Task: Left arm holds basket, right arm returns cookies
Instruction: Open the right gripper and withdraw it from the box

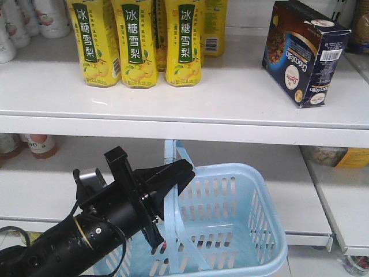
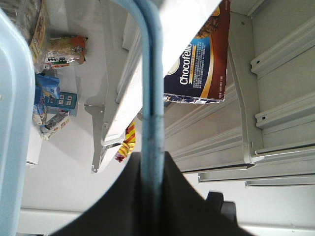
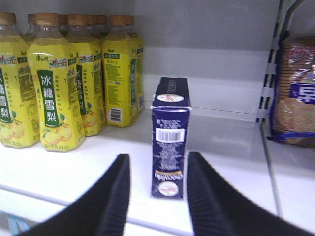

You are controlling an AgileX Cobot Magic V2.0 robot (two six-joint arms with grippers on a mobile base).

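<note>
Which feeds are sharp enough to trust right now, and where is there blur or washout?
Front view: sharp, evenly lit, cookie box print readable. Left wrist view: basket handle close and soft, white shelving overexposed. Right wrist view: slightly soft, barcode on the box visible, near fingers blurred.

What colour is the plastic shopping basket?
Light blue slotted plastic shopping basket, clearest in the exterior front-facing view.

a glossy printed cardboard cookie box [image 1: 305, 51] on a smooth, matt white shelf [image 1: 184, 98]. shiny yellow plastic drink bottles [image 3: 54, 88]. a smooth, light blue plastic basket [image 1: 230, 231]. matt black ribbed fingers [image 3: 110, 196].
</note>
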